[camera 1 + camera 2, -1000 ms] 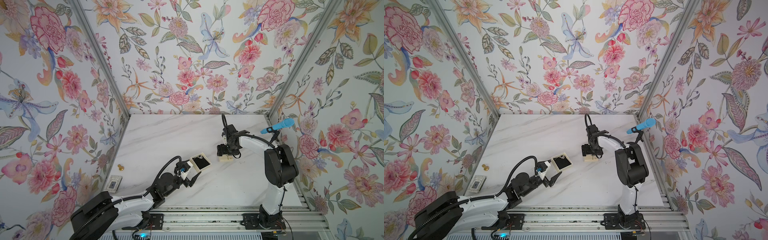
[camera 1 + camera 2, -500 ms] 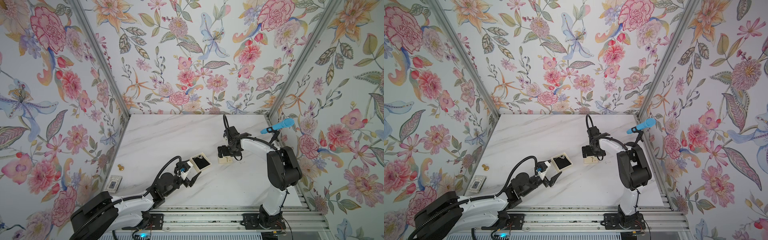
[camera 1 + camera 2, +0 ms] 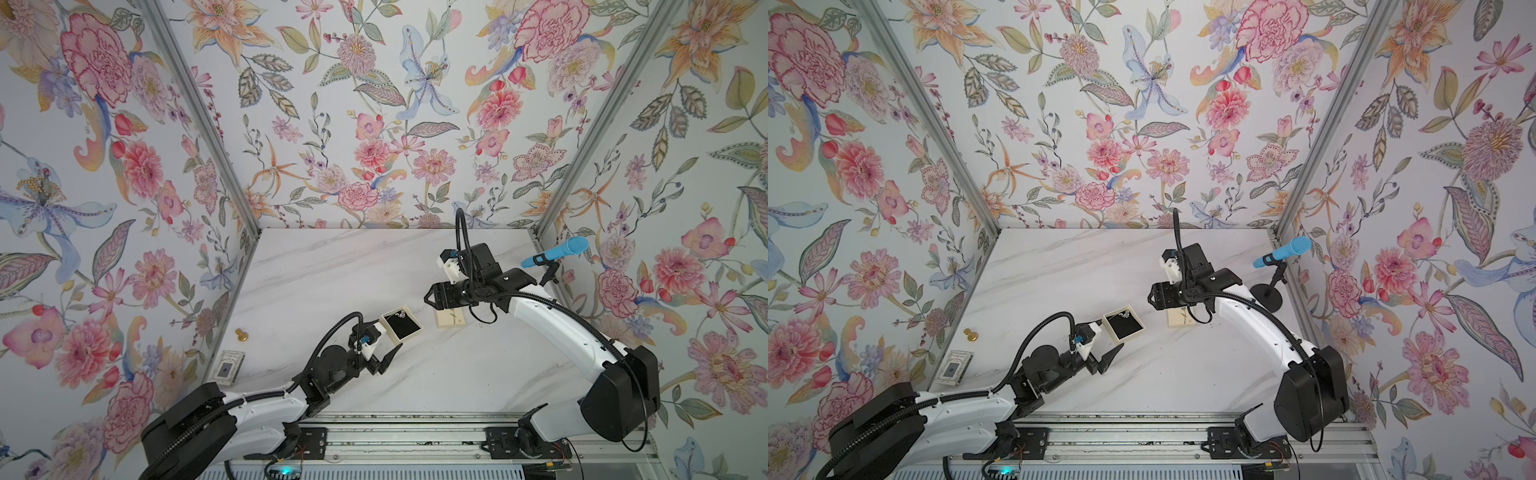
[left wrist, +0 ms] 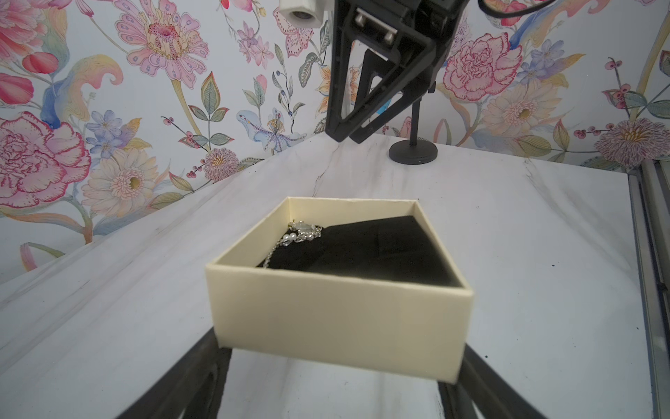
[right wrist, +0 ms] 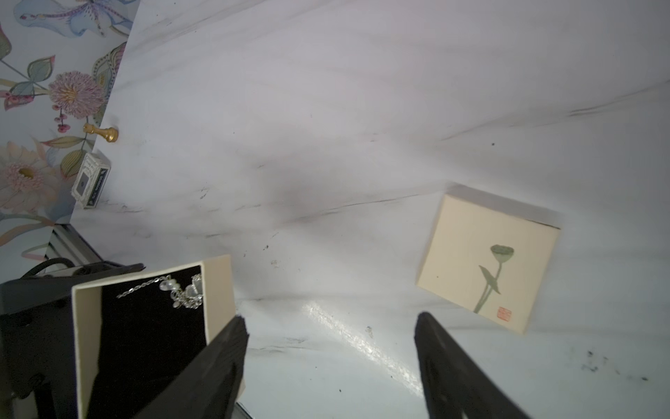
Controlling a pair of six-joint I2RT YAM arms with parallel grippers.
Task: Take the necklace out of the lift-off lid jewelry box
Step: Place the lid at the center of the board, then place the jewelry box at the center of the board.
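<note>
The lift-off lid jewelry box stands open, cream with black lining, in both top views. The necklace lies bunched in one corner of the lining. My left gripper is shut on the box's near wall, a finger at each lower corner. The lid, with its flower-stem drawing, lies flat on the table to the right of the box. My right gripper hovers open and empty above the table between box and lid.
A small gold knob and a flat pale card with a dark centre lie by the left wall. A blue microphone on a black stand is at the back right. Floral walls close in three sides.
My right gripper has come off the lid and shifted a little toward the box. The lid stays on the table. The left arm and box have not moved.
</note>
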